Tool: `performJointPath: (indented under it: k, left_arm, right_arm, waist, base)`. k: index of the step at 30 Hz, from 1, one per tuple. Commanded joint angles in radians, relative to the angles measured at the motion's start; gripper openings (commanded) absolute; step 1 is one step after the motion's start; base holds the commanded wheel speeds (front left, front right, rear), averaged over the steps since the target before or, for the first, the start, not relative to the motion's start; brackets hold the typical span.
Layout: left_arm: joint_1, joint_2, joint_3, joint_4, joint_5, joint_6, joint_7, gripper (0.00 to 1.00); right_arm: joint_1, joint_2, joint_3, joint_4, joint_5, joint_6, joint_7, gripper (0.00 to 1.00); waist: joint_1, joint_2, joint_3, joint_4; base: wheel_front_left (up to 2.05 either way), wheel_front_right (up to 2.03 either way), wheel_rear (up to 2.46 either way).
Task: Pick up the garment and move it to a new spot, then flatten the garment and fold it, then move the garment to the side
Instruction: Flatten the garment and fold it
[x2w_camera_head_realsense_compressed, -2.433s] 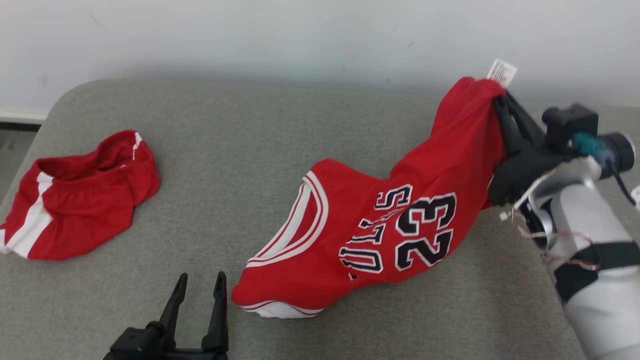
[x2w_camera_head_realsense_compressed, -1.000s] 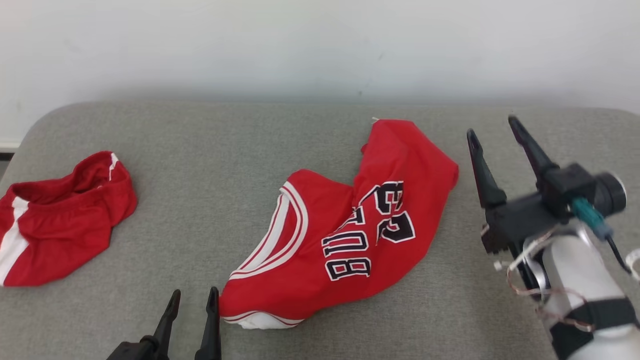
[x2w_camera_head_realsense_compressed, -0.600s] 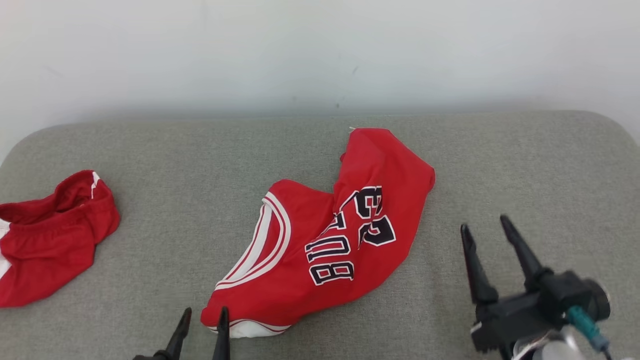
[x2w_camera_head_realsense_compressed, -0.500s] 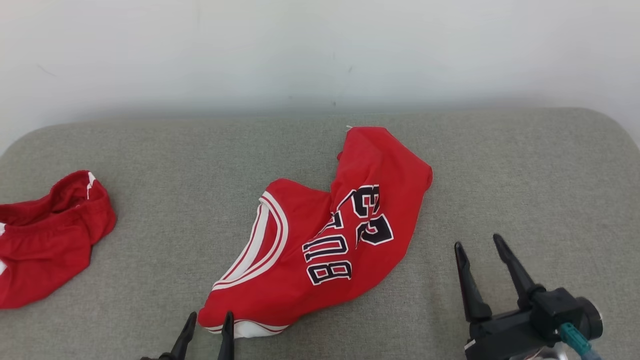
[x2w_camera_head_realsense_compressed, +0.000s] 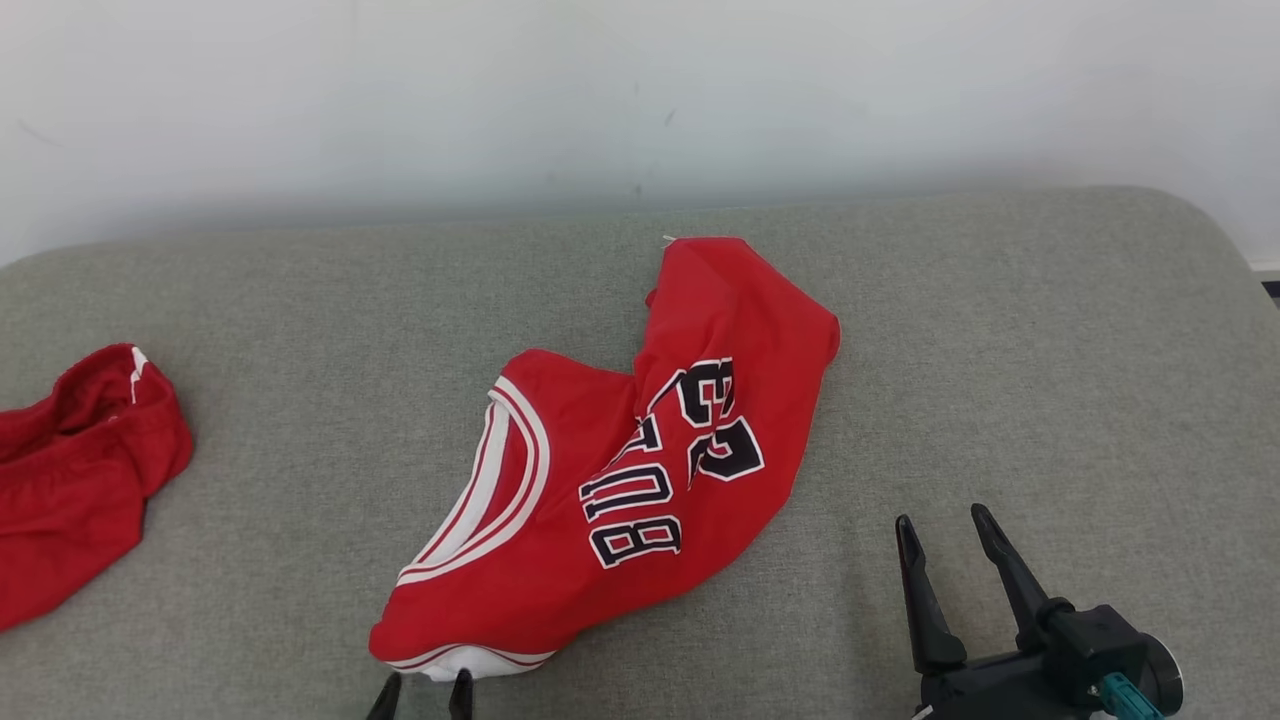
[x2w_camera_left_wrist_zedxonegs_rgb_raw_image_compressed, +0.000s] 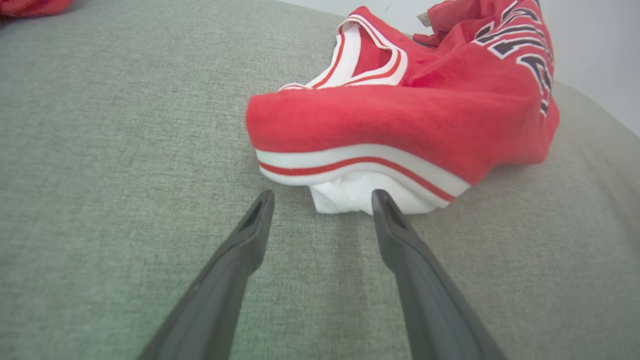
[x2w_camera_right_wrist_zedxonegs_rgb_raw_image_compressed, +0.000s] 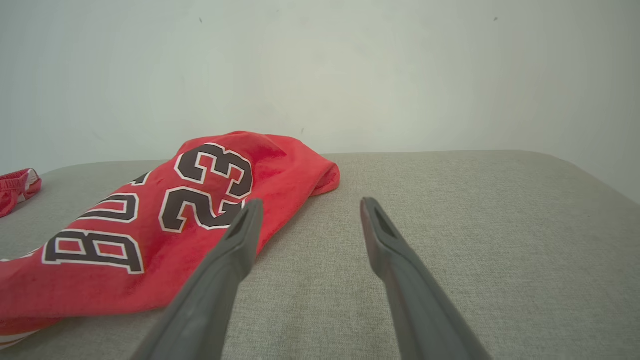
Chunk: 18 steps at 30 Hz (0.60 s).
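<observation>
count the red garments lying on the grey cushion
2. The red jersey lies crumpled at the middle of the grey cushion; the other red garment sits at its left end, cut off by the head view's edge, so more could lie beyond.

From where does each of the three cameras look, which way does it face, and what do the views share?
Head view: high on the robot, facing forward and down at the grey cushion and red jersey; left tool tips at the bottom edge, right tool lower right.
Left wrist view: low over the cushion, looking along the open left tool at the jersey's white-trimmed end.
Right wrist view: low, facing the wall along the open right tool.
Shared: all three show the jersey.
</observation>
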Motion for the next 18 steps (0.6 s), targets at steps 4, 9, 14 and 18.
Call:
performJointPath:
  k: [4,9,14,18]
  left_arm:
    - [-0.051,0.0,-0.004,0.038,-0.026,0.001,-0.002,0.88]
    - [-0.082,0.002,-0.036,0.041,-0.032,0.001,-0.002,0.0]
    - [-0.039,0.022,-0.092,-0.028,-0.029,0.001,-0.002,0.0]
    - [0.01,0.048,-0.161,-0.111,-0.045,0.001,-0.002,0.0]
  right_arm:
    - [-0.004,0.008,0.006,0.004,-0.012,-0.002,-0.001,1.0]
    - [0.013,0.01,-0.007,0.014,-0.016,-0.002,-0.001,1.0]
    - [0.029,0.011,-0.018,0.029,-0.006,-0.002,-0.001,1.0]
    - [0.042,0.012,-0.023,0.035,-0.002,-0.002,-0.001,1.0]
  waist:
    - [0.0,0.0,0.005,-0.007]
    - [0.0,0.0,-0.002,0.006]
    - [0.0,0.0,-0.025,0.034]
    - [0.0,0.0,-0.04,0.069]
  base:
    - [0.0,0.0,0.0]
    - [0.0,0.0,0.0]
    - [0.0,0.0,0.0]
    - [0.0,0.0,0.0]
